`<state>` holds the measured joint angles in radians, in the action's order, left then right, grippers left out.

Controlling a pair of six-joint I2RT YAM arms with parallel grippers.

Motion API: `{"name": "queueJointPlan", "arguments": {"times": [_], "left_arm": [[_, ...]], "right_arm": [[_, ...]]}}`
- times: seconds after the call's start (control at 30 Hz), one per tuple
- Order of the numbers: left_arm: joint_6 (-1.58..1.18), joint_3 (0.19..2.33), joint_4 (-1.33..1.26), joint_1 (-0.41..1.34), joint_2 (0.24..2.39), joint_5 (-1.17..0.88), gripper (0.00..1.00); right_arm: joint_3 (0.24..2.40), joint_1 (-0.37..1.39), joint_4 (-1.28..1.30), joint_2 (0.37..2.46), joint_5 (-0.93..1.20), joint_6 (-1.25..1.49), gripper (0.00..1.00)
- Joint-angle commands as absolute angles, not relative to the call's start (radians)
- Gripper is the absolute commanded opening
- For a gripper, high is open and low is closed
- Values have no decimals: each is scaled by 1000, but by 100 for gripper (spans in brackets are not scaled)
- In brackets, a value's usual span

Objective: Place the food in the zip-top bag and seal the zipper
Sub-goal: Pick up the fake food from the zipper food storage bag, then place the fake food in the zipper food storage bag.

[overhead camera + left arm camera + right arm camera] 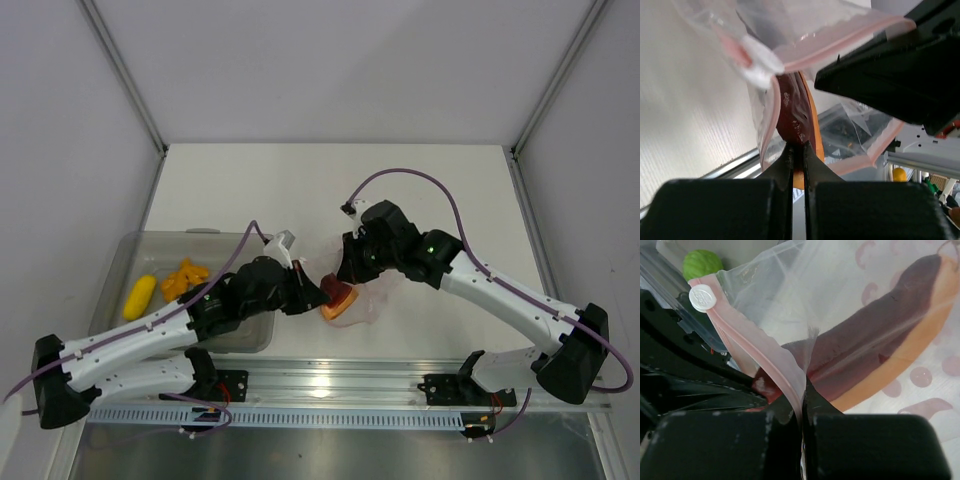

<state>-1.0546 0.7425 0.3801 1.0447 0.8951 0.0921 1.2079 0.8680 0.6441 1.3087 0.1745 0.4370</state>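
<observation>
My left gripper (798, 147) (318, 292) is shut on the curved dark-red and orange slice (794, 117) (339, 299), which reaches into the mouth of the clear zip-top bag (850, 300) (372, 296). My right gripper (802, 390) (352, 270) is shut on the bag's pinkish zipper edge (747, 347) and holds the mouth up. The slice (880, 340) shows through the bag's wall. The white slider (702, 297) (760, 62) sits at the zipper's end. The lime-green fruit (702, 262) lies beyond the bag. Yellow-orange pieces (185, 278) and a yellow piece (140, 296) lie in the bin.
The grey translucent bin (130, 250) stands at the left under my left arm. A metal rail (340, 385) runs along the table's near edge. White walls stand on three sides of the table.
</observation>
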Motion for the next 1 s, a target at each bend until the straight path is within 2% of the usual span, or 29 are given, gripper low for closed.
{"name": "queueJointPlan", "arguments": {"times": [0.0, 0.27, 0.67, 0.93, 0.97], "left_arm": [[-1074, 805, 275, 1020, 951, 40, 1], [-1097, 845, 175, 1017, 1095, 8, 1], [-1075, 779, -81, 1015, 1143, -187, 1], [-1069, 792, 58, 1006, 1235, -126, 1], [-1069, 781, 70, 1006, 1230, -111, 3]], "right_arm": [[1218, 868, 601, 1287, 198, 460, 0], [1218, 867, 588, 1289, 192, 479, 0], [1203, 856, 586, 1275, 192, 482, 0], [1206, 850, 589, 1262, 183, 469, 0], [1206, 850, 598, 1262, 178, 463, 0]]}}
